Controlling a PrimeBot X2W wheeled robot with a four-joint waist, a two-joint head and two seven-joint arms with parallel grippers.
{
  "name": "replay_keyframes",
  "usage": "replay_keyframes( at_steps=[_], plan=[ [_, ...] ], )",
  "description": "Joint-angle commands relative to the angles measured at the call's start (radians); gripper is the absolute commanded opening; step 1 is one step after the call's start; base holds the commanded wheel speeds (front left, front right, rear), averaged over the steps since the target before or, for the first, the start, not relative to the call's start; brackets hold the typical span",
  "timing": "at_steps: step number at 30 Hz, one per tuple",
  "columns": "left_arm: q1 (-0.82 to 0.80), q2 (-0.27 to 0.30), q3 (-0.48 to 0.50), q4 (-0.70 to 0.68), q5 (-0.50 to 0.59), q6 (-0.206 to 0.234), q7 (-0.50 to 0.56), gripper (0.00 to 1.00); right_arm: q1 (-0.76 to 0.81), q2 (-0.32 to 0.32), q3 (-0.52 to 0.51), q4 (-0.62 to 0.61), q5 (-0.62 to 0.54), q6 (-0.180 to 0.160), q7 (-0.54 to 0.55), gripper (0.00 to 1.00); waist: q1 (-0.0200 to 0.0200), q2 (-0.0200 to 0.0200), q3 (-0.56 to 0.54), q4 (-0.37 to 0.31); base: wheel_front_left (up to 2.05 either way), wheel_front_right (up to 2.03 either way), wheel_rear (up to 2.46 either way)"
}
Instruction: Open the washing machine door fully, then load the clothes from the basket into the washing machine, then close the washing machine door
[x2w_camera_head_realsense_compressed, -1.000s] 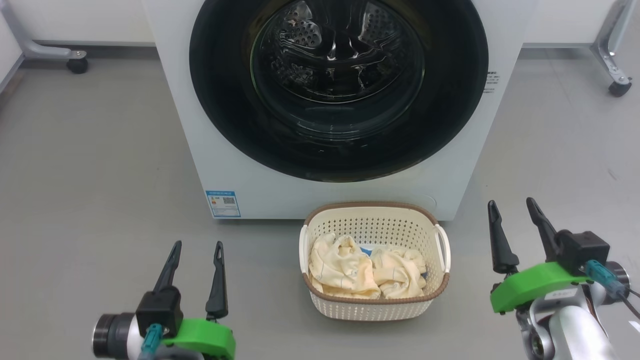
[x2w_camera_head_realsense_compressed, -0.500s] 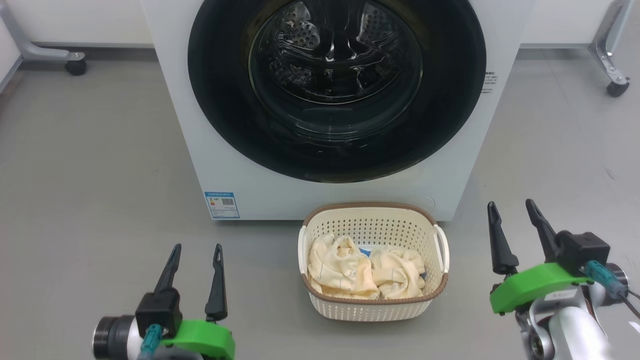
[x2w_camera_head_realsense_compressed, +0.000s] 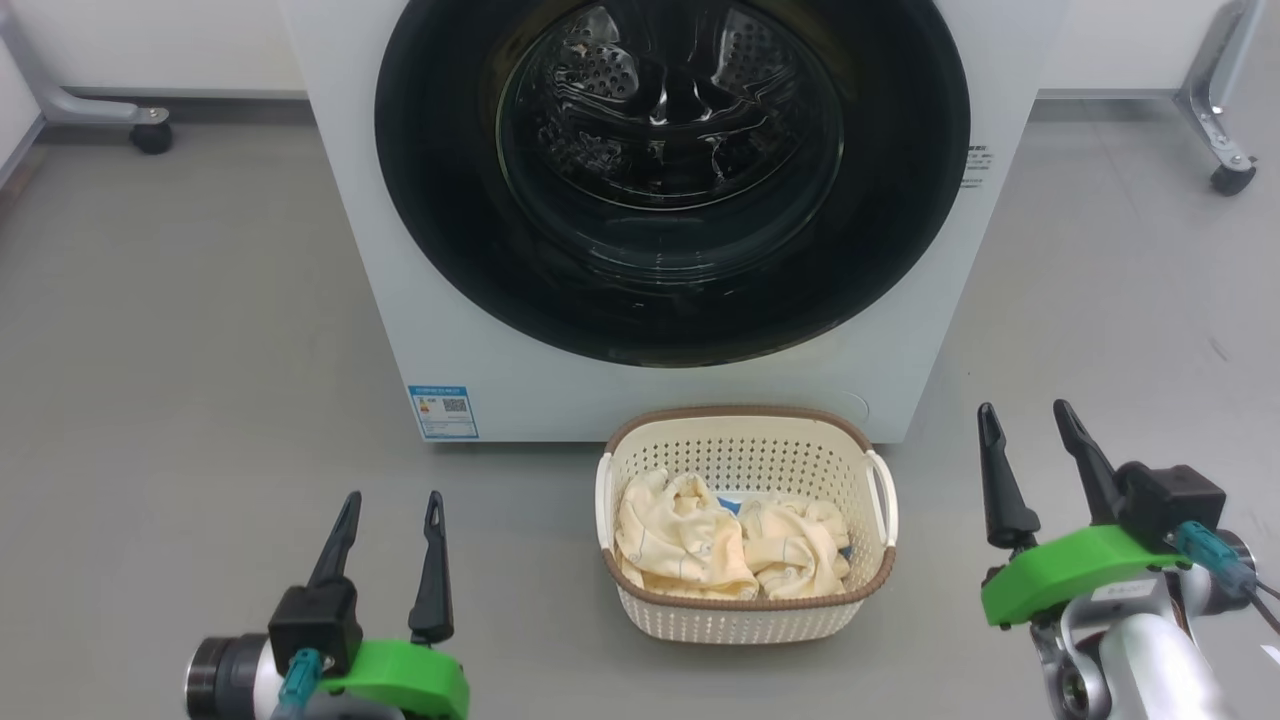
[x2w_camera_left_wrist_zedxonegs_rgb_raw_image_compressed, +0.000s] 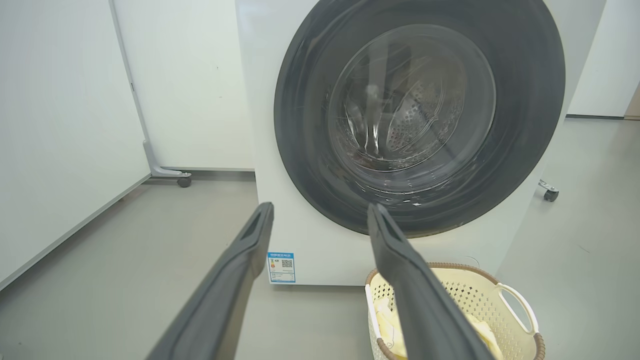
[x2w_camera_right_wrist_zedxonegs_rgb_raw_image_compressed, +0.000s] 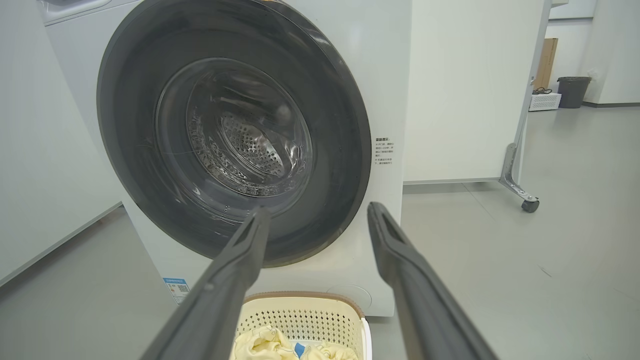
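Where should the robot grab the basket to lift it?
Probably by the white right handle, reaching from the right: the loop stands off the basket wall, leaving a gap for a finger, and the open right gripper sits on that side.

I cannot see the top of the washing machine (x2w_camera_head_realsense_compressed: 480, 370). The head view's upper edge cuts it off, along with the upper arc of the washing machine door (x2w_camera_head_realsense_compressed: 440, 200). Print on the blue label sticker (x2w_camera_head_realsense_compressed: 443, 410) and on the notice (x2w_camera_head_realsense_compressed: 977, 167) beside the door is too small for me to read. The blue cloth (x2w_camera_head_realsense_compressed: 733, 503) lies mostly buried under the yellow clothes (x2w_camera_head_realsense_compressed: 690, 545). In the left wrist view the basket (x2w_camera_left_wrist_zedxonegs_rgb_raw_image_compressed: 480, 295) runs off the bottom edge. One finger (x2w_camera_left_wrist_zedxonegs_rgb_raw_image_compressed: 420, 300) of the left gripper (x2w_camera_left_wrist_zedxonegs_rgb_raw_image_compressed: 320, 207) covers that view's left part of it.
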Motion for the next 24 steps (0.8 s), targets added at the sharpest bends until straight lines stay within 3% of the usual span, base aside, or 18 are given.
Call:
replay_keyframes(
  at_steps=[1, 16, 24],
  plan=[
    [-0.061, 0.013, 0.032, -0.027, -0.005, 0.003, -0.014, 1.0, -0.06, -0.021, 0.02, -0.029, 0.002, -0.003, -0.014, 1.0, 0.0, 0.0, 0.0, 0.0, 0.0, 0.0, 0.0],
    [-0.056, 0.013, 0.021, -0.023, 0.006, -0.007, -0.014, 1.0, -0.058, -0.021, 0.003, -0.039, -0.012, -0.003, -0.014, 1.0, 0.0, 0.0, 0.001, 0.001, 0.02, 0.02, -0.04],
    [-0.056, 0.013, 0.017, -0.025, 0.024, -0.005, -0.014, 1.0, -0.058, -0.021, -0.001, -0.04, -0.011, -0.003, -0.014, 1.0, 0.0, 0.0, 0.003, 0.002, 0.54, 0.54, -1.07]
  ],
)
